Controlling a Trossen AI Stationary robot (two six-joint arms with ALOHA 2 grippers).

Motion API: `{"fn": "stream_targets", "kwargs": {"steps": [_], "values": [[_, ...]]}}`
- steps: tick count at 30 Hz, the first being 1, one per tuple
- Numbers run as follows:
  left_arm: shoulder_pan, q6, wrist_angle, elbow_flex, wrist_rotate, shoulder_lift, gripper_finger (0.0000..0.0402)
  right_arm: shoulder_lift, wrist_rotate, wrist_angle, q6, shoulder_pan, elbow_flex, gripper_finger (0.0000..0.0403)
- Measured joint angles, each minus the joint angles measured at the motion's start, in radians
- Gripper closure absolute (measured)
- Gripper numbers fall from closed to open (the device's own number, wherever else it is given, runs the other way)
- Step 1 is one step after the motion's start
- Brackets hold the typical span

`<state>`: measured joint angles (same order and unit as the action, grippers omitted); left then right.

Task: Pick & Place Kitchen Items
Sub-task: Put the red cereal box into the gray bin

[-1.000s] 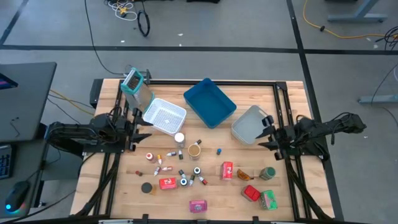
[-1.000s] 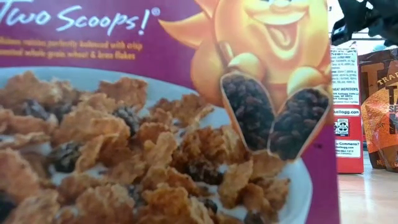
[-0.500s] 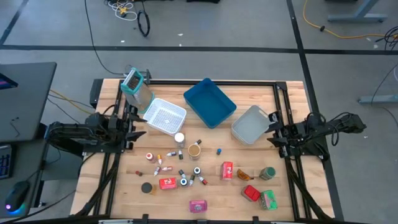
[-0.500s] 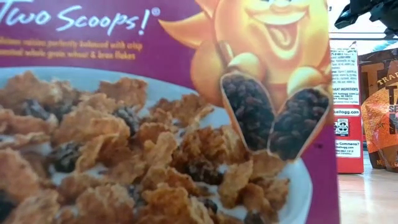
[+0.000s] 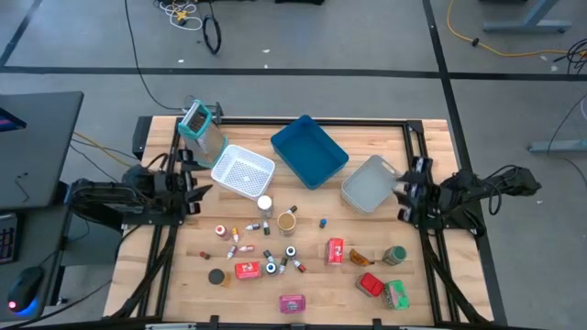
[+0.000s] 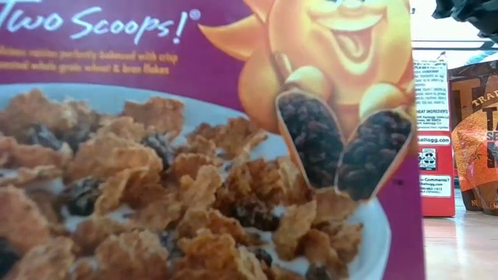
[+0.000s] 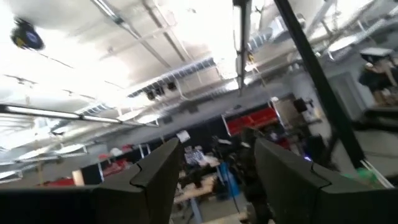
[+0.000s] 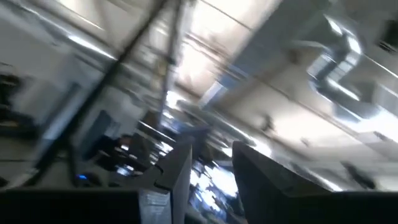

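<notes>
The kitchen items lie scattered on the near half of the wooden table: a white-capped bottle (image 5: 264, 203), a brown jar (image 5: 287, 221), a red tin (image 5: 244, 269), a red packet (image 5: 335, 250), a pink packet (image 5: 292, 302), a green packet (image 5: 397, 294). My left gripper (image 5: 190, 188) hovers at the table's left edge beside the white mesh basket (image 5: 243, 171). It is open, tipped upward, and nothing is between its fingers (image 7: 214, 180). My right gripper (image 5: 406, 190) hovers at the right edge next to the grey bin (image 5: 370, 182), also open, tipped up and empty (image 8: 211, 180).
A blue tray (image 5: 309, 151) sits at the far middle and a teal-topped container (image 5: 200, 128) at the far left. In the low view a cereal box (image 6: 194, 155) fills nearly the whole picture. More packages (image 6: 436, 140) stand to its right.
Both grippers have tipped upward and rolled about their own axes, and their fingertips have drawn back from the table's middle toward their own sides. The left one has risen a little. Nothing on the table has moved.
</notes>
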<state>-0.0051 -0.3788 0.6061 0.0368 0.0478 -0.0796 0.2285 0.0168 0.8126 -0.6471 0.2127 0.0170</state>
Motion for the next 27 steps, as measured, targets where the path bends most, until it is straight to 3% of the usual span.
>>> {"fn": "stream_targets", "kwargs": {"steps": [3,10,15,19,23,25,27], "values": [[0.0,-0.002,0.063,0.0,0.004,-0.036,0.0186,0.023,-0.081,0.033,0.002,0.0,0.003,0.0258],[0.0,0.014,0.175,0.017,0.004,-0.166,0.0186,0.161,-0.097,-0.008,0.056,0.0,0.11,0.0191],[0.0,0.143,0.103,0.127,0.004,-0.307,0.0187,0.349,-0.141,-0.244,0.099,0.0,0.276,0.0172],[0.0,0.215,-0.079,0.244,-0.006,-0.418,0.0187,0.506,-0.155,-0.483,0.128,0.001,0.411,0.0177],[0.0,0.189,-0.283,0.356,-0.014,-0.508,0.0187,0.67,-0.354,-0.597,0.184,0.009,0.514,0.0187],[0.0,0.189,-0.321,0.393,-0.008,-0.544,0.0187,0.745,-0.467,-0.648,0.199,0.019,0.556,0.0191],[0.0,0.18,-0.315,0.417,-0.003,-0.575,0.0187,0.813,-0.512,-0.681,0.199,0.028,0.598,0.0194]]}}
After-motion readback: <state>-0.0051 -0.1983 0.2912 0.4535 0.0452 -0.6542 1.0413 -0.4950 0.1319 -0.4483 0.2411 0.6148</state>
